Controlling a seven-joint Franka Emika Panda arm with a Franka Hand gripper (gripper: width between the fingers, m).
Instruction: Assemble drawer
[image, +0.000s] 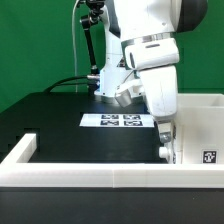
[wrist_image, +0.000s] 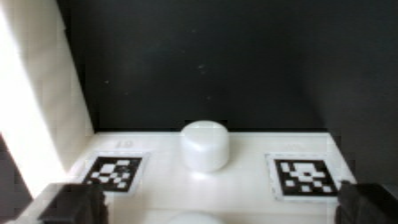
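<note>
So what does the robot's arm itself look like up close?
The glossy white, rounded-shell robot arm has a grey band between segments. Black cables run down behind it. Its end effector is small, with dark fingers. No markings are legible.

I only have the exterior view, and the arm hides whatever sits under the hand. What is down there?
Observer: The wrist view shows a white drawer part with a rounded knob at its middle.
Operator: Any markers on it?
Observer: Yes, a tag on one side of the knob and another tag on the other.
Operator: Is the hand shut on anything?
Observer: No. The hand is open, its dark fingers are spread wide, and nothing is clamped between them.
</note>
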